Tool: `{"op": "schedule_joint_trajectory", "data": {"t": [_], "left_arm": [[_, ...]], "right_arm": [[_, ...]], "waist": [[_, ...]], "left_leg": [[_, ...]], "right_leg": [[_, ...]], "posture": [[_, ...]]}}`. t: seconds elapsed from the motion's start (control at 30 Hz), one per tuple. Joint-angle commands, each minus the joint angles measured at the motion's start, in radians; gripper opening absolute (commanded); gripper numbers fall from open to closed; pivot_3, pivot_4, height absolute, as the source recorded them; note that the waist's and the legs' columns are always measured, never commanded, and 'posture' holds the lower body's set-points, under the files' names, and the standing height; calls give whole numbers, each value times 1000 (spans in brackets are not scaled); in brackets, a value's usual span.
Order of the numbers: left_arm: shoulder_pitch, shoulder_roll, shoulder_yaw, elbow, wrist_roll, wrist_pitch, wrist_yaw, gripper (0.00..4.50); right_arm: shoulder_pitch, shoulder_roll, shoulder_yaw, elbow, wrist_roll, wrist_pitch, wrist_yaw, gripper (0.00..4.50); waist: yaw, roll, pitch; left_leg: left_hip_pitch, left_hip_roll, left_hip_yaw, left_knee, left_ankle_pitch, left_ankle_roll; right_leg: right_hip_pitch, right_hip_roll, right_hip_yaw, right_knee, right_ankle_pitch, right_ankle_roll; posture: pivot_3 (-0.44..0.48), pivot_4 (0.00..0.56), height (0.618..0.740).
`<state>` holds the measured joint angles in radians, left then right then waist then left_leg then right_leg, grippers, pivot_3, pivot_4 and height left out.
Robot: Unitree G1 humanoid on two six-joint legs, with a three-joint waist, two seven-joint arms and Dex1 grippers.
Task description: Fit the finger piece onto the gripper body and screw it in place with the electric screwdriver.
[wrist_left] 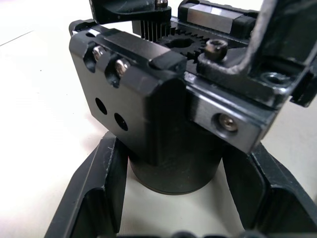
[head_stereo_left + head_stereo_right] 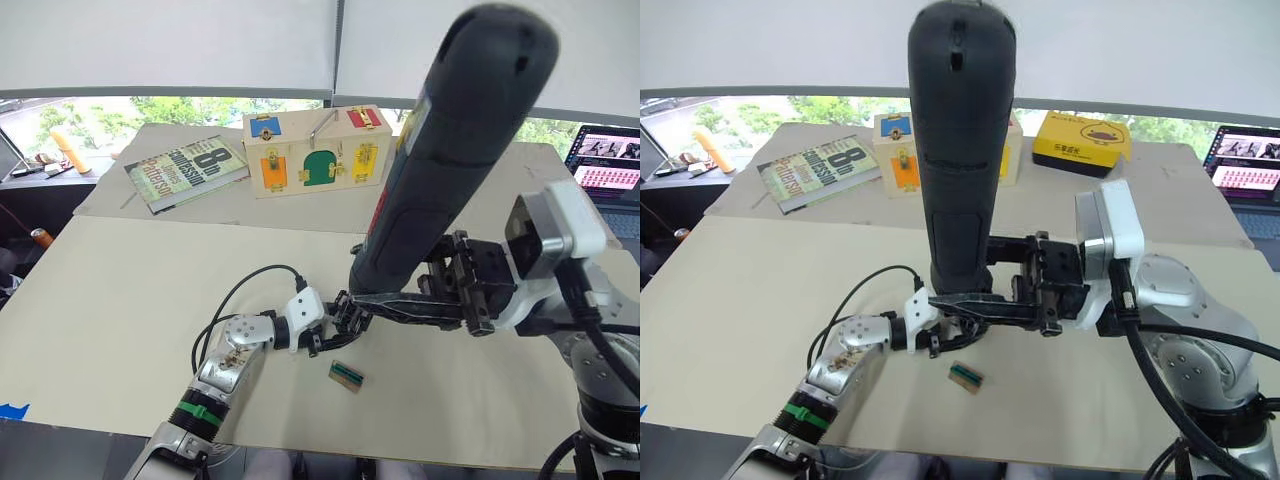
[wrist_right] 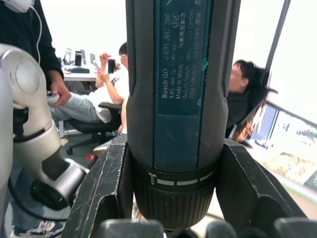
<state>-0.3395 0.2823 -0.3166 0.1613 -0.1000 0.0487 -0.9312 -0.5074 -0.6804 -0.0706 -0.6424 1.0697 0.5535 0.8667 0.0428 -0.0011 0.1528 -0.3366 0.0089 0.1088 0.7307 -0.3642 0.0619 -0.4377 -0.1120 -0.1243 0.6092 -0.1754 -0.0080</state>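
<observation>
Office lab: seated people point(image 3: 111, 74), desks, laptop point(image 2: 607, 160), windows.

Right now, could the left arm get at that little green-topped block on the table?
Probably not yet: the left gripper is clamped round the gripper body. The green-topped block lies close beside it, nothing between them.

Pale table point(image 2: 120, 300) below bright windows point(image 2: 120, 115) with white blinds point(image 2: 160, 45).

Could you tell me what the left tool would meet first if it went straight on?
Probably nothing new: the left tool already straddles the chunky black gripper body, its round base between the fingers.
</observation>
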Motion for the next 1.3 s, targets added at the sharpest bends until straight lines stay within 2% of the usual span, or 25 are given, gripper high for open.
{"op": "schedule_joint_trajectory", "data": {"t": [0.03,0.4,1.3], "left_arm": [[12,1,-40,38,32,21,-2,2282],[15,14,-38,23,18,38,-19,2282],[22,37,-40,12,5,78,-38,2282]], "right_arm": [[-45,25,9,15,-22,-21,6,1895],[-56,87,96,55,-177,-33,20,1895],[-44,155,124,114,-332,-57,85,1895]], "waist": [[0,0,0],[-2,0,0],[-10,0,0]], "left_leg": [[0,0,0,0,0,0],[-1,-1,0,0,0,0],[0,-1,0,0,0,0]], "right_leg": [[0,0,0,0,0,0],[0,0,-2,0,0,0],[0,3,-3,-1,-1,1]], "posture": [[0,150,740],[0,150,740],[0,150,740]]}}
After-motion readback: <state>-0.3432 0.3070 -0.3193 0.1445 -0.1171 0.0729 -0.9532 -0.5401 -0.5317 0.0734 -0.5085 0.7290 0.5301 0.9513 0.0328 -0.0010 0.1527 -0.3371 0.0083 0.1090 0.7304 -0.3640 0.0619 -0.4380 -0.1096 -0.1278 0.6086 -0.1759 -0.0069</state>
